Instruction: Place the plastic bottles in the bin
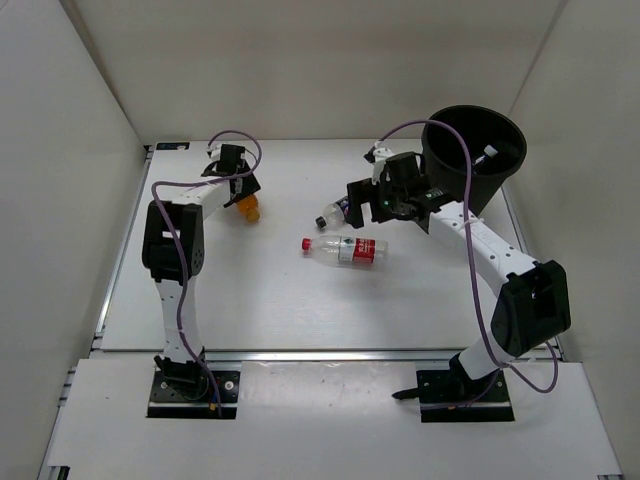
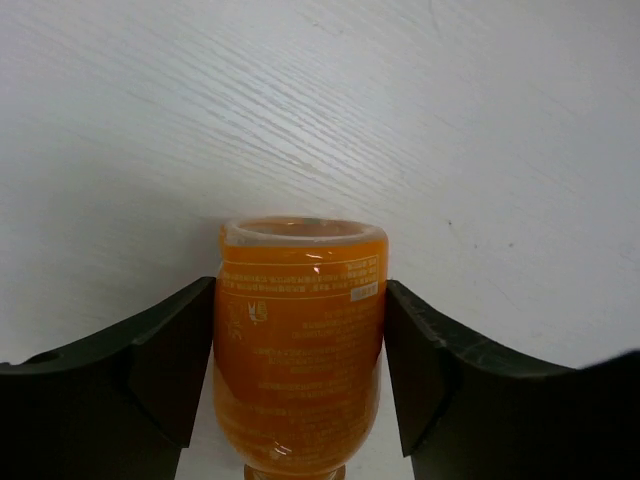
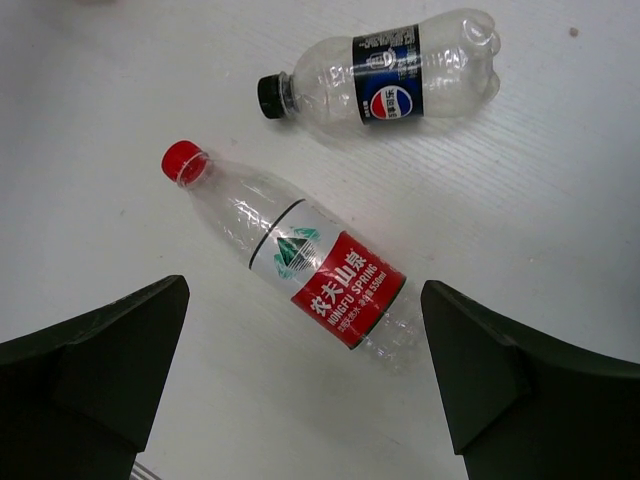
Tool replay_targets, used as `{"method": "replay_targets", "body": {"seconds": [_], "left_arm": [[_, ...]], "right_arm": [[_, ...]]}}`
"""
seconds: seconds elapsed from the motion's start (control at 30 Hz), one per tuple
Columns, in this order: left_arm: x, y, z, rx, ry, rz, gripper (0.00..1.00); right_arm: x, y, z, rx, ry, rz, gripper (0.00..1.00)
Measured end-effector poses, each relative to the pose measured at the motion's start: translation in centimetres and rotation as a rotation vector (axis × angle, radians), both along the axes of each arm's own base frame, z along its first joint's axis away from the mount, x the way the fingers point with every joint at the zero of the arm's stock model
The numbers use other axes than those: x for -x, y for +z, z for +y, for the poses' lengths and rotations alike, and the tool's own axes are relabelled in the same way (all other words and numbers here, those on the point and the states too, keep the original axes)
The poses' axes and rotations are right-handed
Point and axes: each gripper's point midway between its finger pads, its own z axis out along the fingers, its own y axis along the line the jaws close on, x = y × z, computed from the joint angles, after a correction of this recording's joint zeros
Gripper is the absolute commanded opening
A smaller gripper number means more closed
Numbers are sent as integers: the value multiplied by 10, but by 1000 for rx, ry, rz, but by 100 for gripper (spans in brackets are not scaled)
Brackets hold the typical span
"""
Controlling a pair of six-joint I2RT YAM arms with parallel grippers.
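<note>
My left gripper (image 1: 243, 193) is closing on a stubby orange bottle (image 1: 249, 209) at the far left of the table. In the left wrist view the fingers (image 2: 170, 350) are on both sides of the orange bottle (image 2: 300, 360). My right gripper (image 1: 353, 207) is open and empty, hovering over two lying clear bottles: the red-label one (image 1: 345, 249) and the dark-blue-label one (image 1: 329, 216). In the right wrist view the red-label bottle (image 3: 300, 265) lies between the open jaws and the blue-label bottle (image 3: 390, 78) lies beyond. The black bin (image 1: 474, 150) stands at the far right. The green-label bottle and the second orange bottle are out of view.
White walls enclose the table on the left, back and right. The right arm's purple cable (image 1: 465, 200) loops in front of the bin. The arm bases (image 1: 195, 385) stand at the near edge.
</note>
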Motion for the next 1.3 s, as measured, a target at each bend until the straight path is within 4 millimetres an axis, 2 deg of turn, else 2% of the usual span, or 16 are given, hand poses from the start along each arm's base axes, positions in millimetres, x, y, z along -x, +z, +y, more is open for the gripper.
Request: {"method": "replay_targets", "body": {"seconds": [0.1,0.23,0.37,0.47,0.63,0.7,0.77,0.87,0.97,1.03,1.13,1.2,1.27,1.3], "left_arm": [[4,-6,5,9,19,23,58],[10,-3,8,9,23,29,46],[25,9,-8,35,-18,30,46],[50,32,-34,69,-91,-8,45],[108,91,-114,266,-310,-152,49],[126,113,-143,364,-394,-222,50],[141,128,-162,455,-454,-273,50],[149,142,-177,538,-501,-327,51],[155,151,-189,615,-536,-373,49],[158,159,-197,661,-561,-395,48],[164,174,-211,711,-613,-447,47],[171,181,-221,742,-644,-481,48],[178,183,-229,761,-672,-497,50],[180,187,-232,769,-685,-509,50]], "right_arm": [[4,-6,0,-7,-1,19,99],[7,-7,4,-15,12,27,99],[15,-3,25,-42,80,7,100],[25,4,49,-75,163,-20,98],[33,24,88,-198,241,-70,97],[34,29,97,-273,247,-65,97],[35,27,98,-332,234,-34,98],[37,17,90,-396,203,24,99],[49,10,79,-462,183,70,99],[58,15,78,-509,194,84,98],[62,29,82,-589,226,83,89],[64,39,84,-646,247,91,89],[64,45,83,-685,258,98,85],[65,45,82,-701,261,109,80]]}}
